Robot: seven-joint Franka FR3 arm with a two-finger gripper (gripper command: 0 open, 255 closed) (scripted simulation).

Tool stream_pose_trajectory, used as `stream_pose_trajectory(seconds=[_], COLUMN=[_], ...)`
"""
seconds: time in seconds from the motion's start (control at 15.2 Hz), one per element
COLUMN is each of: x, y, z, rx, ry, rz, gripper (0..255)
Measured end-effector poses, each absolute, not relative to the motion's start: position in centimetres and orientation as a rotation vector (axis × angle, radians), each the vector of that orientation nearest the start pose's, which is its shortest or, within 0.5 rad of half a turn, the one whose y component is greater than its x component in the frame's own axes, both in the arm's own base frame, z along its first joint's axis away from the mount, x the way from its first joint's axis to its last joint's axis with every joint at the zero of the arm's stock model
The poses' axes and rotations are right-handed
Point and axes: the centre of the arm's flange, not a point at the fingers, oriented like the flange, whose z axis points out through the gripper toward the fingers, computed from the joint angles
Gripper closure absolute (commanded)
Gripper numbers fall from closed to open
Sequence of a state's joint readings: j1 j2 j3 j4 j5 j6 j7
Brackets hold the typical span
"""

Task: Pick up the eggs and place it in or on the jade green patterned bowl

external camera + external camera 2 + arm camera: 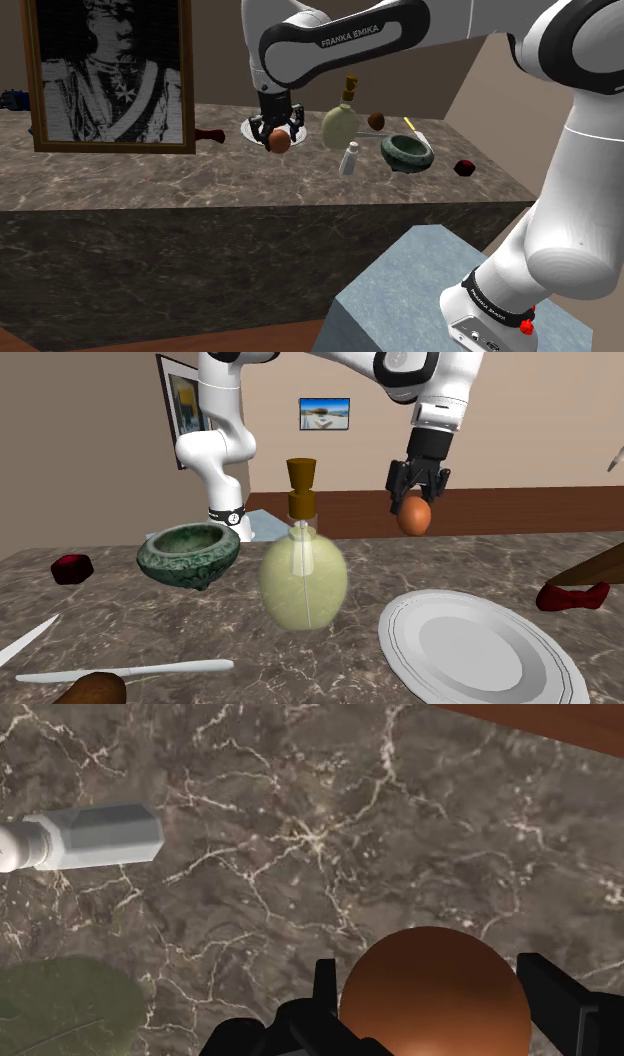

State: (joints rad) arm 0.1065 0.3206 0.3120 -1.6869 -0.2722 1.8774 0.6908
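My black gripper (278, 133) is shut on a brown egg (280, 143) and holds it in the air above the dark marble counter. The egg (415, 515) hangs under the gripper (417, 492) in the second exterior view, well clear of the surface. Both fingers clasp the egg (435, 994) in the wrist view. The jade green patterned bowl (406, 152) stands on the counter to the shoulder view's right of the gripper, with a bottle and a shaker between them. It is the green bowl (188, 555) at the second exterior view's left.
A round yellowish bottle (303, 574) with a brown stopper stands mid-counter. A white plate (474, 648) lies behind the gripper. A white shaker (349, 158), a knife (120, 672), a dark red object (464, 167) and a large framed picture (110, 75) share the counter.
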Motion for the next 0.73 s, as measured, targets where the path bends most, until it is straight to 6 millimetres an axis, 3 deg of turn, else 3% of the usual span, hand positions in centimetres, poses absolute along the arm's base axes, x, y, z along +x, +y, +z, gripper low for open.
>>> stream_pose_trajectory(seconds=[0.73], x=[59.3], y=[22.4], z=[46.9], rx=[-3.319], ry=[0.307], rz=[0.02], gripper=[255])
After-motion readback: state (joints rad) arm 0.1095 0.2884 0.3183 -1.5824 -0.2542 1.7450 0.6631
